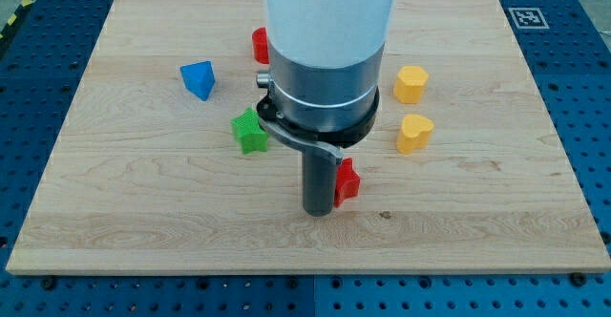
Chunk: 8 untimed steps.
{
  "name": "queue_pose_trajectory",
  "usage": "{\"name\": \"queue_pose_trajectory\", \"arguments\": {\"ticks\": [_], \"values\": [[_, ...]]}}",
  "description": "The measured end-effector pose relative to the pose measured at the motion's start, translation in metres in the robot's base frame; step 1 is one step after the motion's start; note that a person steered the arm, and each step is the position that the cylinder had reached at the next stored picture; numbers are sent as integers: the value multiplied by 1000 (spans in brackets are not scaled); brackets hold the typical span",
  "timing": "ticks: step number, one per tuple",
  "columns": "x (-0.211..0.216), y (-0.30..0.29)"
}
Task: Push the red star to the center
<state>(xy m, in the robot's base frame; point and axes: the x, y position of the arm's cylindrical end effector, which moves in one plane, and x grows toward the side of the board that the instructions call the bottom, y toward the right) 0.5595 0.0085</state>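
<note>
my tool is a plain rod with nothing to spread or pinch, and my tip (318, 212) sits low on the table (496, 221), well below the middle and nearer the bottom edge than the top. the red star (347, 179) is right against the rod on its right side, partly hidden behind it, so i judge the two are touching or as good as touching, though the exact contact is masked by the rod. the star lies well below and a touch right of the table's centre, so to my eye the push is far from done: it needs a long push toward the top edge and a little to the left. my tip is beside and a little below the star, so i would have to get under it first. the green star (250, 131) sits to the upper left of my tip, apart from it. the blue block (199, 79) is nearer the top left corner. another red block (259, 45) peeks out behind my arm near the top edge. the yellow hexagonal block (410, 84) and the yellow heart (414, 133) stand toward the right edge, well apart from the star.
</note>
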Motion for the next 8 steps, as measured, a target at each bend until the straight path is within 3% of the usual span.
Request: {"name": "queue_pose_trajectory", "arguments": {"ticks": [2, 7, 8], "values": [[12, 25], [-43, 29], [-12, 22]]}}
